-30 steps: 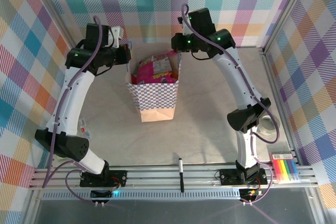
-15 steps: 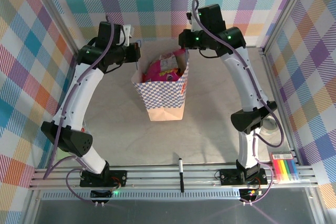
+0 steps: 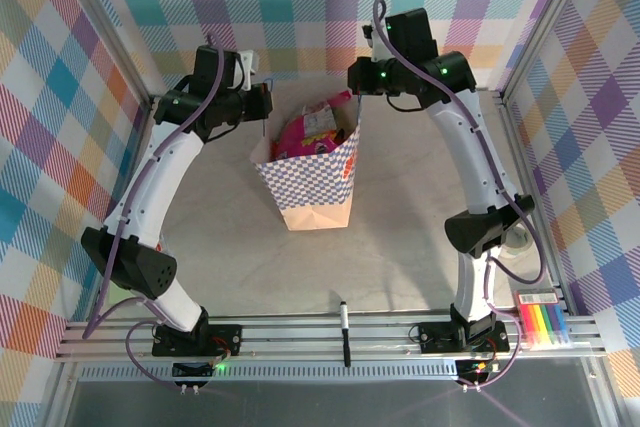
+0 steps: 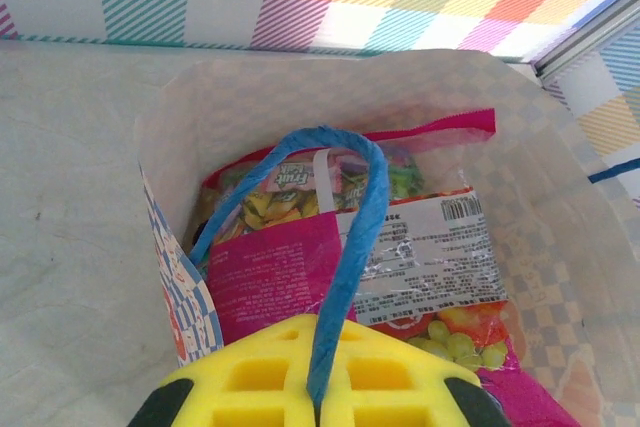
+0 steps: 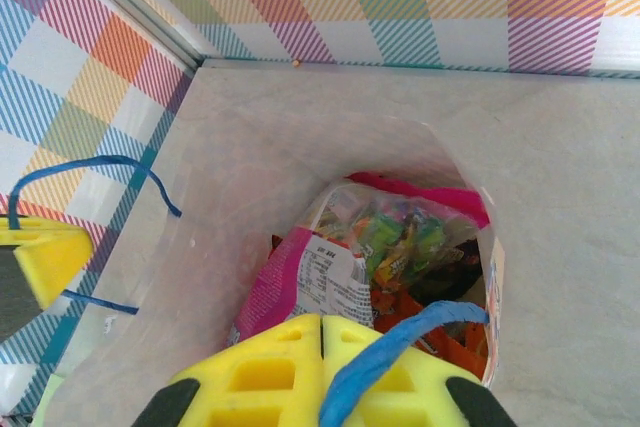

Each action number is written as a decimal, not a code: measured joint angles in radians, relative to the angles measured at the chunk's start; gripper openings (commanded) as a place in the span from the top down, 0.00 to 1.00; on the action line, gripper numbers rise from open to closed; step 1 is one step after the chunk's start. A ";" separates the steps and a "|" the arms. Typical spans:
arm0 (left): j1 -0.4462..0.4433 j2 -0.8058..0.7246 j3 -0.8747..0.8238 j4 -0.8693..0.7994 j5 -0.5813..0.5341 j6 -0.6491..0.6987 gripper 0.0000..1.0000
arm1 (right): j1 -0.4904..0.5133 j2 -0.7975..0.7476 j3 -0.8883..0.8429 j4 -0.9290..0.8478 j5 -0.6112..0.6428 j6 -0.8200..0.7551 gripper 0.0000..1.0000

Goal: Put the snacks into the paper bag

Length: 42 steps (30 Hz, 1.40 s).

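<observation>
The bag (image 3: 312, 182) is hanging upright between the two arms over the far middle of the table (image 3: 420, 247), its mouth gaping open. I cannot tell whether its base is touching the surface. The left gripper (image 4: 318, 402) is pinching a blue handle (image 4: 350, 237), its yellow fingers pressing together on the cord (the loop is arching up over the bag's mouth). The right gripper (image 5: 322, 372) is clamping the other handle (image 5: 400, 342) the same way at the opposite rim, fingers closed on it. The snacks (image 4: 420, 247) are lying inside the bag: a pink packet against the near wall, a silvery-backed one with green grapes beside it, and green and orange ones showing deeper down in the right wrist view. A marker (image 3: 344, 330) is lying at the table's near edge, well apart from the bag.
</observation>
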 measured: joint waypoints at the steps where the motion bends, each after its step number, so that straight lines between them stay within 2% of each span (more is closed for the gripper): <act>1: -0.002 -0.005 -0.005 0.003 0.000 -0.001 0.94 | 0.000 -0.002 -0.005 0.003 -0.002 0.000 1.00; 4: -0.008 -0.022 -0.020 0.008 0.000 -0.003 0.93 | 0.000 -0.023 -0.054 0.016 -0.005 0.000 1.00; 9: -0.009 -0.048 -0.039 0.027 0.000 -0.003 0.90 | -0.005 -0.138 -0.277 0.092 -0.002 0.005 1.00; 12: -0.011 -0.058 -0.042 0.037 0.002 -0.004 0.86 | -0.006 -0.187 -0.351 0.108 0.010 0.008 0.98; 13: -0.012 -0.061 -0.042 0.045 0.003 -0.005 0.85 | -0.007 -0.194 -0.358 0.112 0.011 0.010 0.94; 17: -0.013 -0.082 -0.049 0.077 0.000 -0.007 0.76 | -0.011 -0.210 -0.362 0.151 0.018 0.017 0.66; 20: -0.013 -0.106 -0.060 0.081 -0.009 -0.003 0.66 | -0.011 -0.245 -0.391 0.167 0.023 0.015 0.54; 23: -0.013 -0.125 -0.068 0.079 -0.031 0.007 0.55 | -0.011 -0.285 -0.420 0.169 0.049 0.010 0.50; 26: -0.013 -0.140 -0.068 0.079 -0.066 0.022 0.46 | -0.011 -0.335 -0.453 0.174 0.087 -0.006 0.39; 33: 0.005 -0.211 -0.105 0.075 -0.169 0.043 0.43 | -0.017 -0.492 -0.581 0.206 0.193 -0.040 0.23; 37: 0.071 -0.291 -0.178 0.077 -0.201 0.041 0.42 | -0.047 -0.574 -0.673 0.222 0.236 -0.045 0.17; 42: 0.151 -0.380 -0.293 0.082 -0.264 0.029 0.42 | -0.135 -0.653 -0.831 0.251 0.273 -0.026 0.14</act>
